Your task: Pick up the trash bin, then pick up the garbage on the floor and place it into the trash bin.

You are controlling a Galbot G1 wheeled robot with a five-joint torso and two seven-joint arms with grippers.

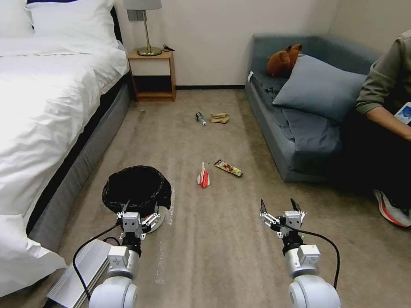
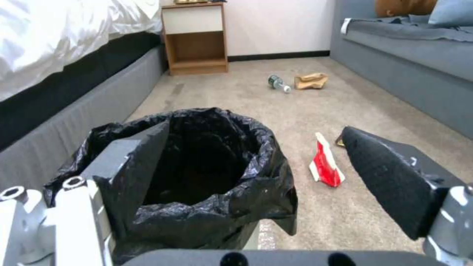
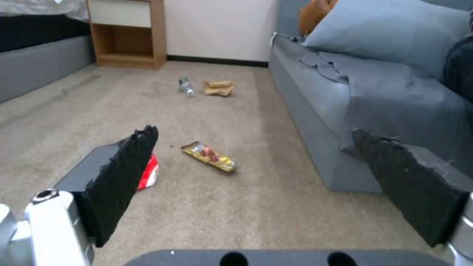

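One trash bin (image 1: 137, 188), near left: left gripper (image 1: 136, 212) wide at its rim; pinch wall and liner together. Right gripper (image 1: 278, 208) wide, idle.

- One bin (image 1: 137, 190) with a black bag liner stands on the floor in front of me.
- Four bits of litter lie on the carpet: one red-and-white packet (image 1: 204, 176), one yellow-brown wrapper (image 1: 228, 168), one small clear bottle (image 1: 201, 118) and one crumpled tan paper (image 1: 220, 118).
- Two hands are mine: one left hand (image 1: 139, 212) and one right hand (image 1: 279, 206), both spread wide.
- One brown plush toy (image 1: 283, 60) sits on the sofa.
- One grey pillow (image 1: 319, 87).
- One bedside table (image 1: 152, 75), carrying one lamp (image 1: 145, 25).
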